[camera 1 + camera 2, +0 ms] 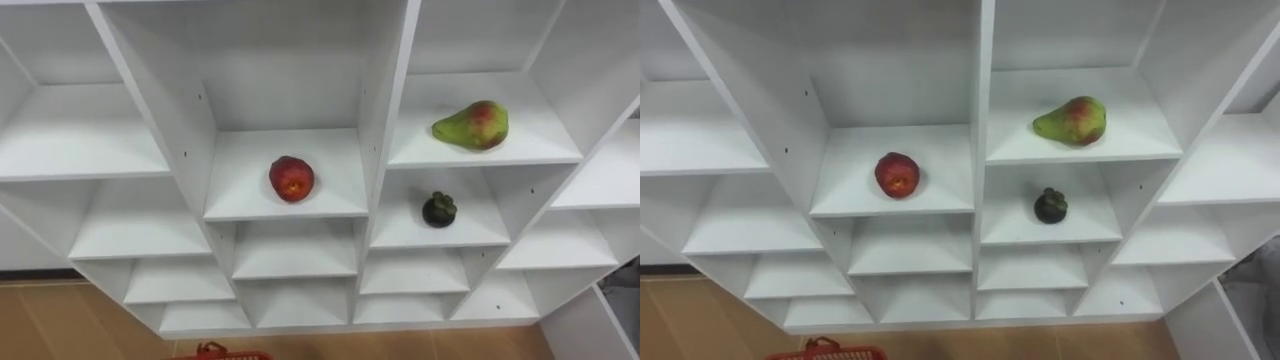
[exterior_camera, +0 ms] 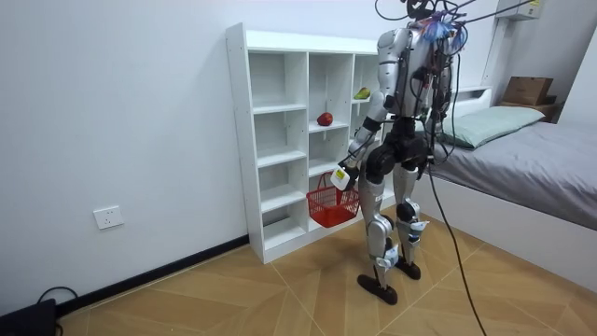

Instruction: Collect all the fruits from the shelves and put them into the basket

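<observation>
- The fruits sit in the white closet [image 1: 386, 120]: a red apple [image 1: 291, 178] in the middle column, a pear [image 1: 471, 126] one column to the right and a shelf higher, and a small dark fruit [image 1: 438, 209] on the shelf just under the pear.
- None is in the red basket [image 2: 332, 206] yet, so the step in hand looks like the first pick.
- The apple seems the easiest start. It lies near the shelf's front edge with open space all round.
- Reach straight in between the uprights, close round the fruit from the sides, and lift before drawing back.
- The pear lies on its side and may roll, so it calls for a slower grip.
- The left arm hangs low beside the hip. Its left robot hand [image 2: 342, 175] appears curled round the basket's handle, with the basket hanging in front of the lower shelves.
- Bring the basket up beneath the chosen shelf to shorten the drop.
</observation>
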